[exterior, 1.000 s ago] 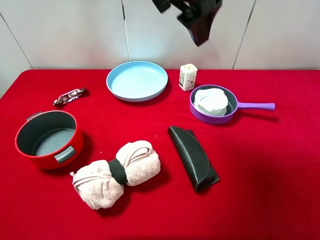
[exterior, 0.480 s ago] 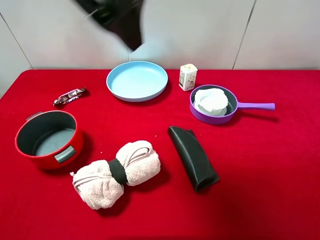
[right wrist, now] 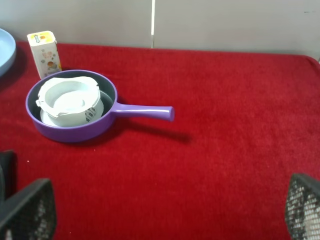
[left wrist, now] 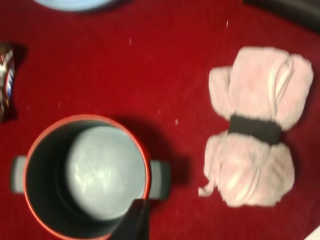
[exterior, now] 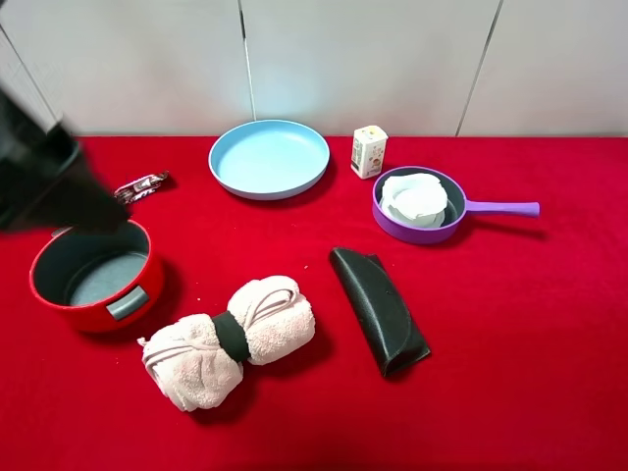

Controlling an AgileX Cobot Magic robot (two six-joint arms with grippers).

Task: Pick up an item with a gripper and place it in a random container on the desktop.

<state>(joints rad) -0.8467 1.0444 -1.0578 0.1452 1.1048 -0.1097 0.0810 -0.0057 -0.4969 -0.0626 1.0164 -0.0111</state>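
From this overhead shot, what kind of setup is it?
Likely a lab test bench, not a kitchen: a red cloth table against bare grey panels, mismatched props like a purple frying pan and rolled pink towel.

carton point(exterior: 369, 151): colour print on front, no words legible
tub in pan point(right wrist: 70, 101): small dark label patch on side wall, too small to read
snack wrapper point(exterior: 136, 188): printed foil, lettering blurred, brand n/a
readable text overall: none in any view
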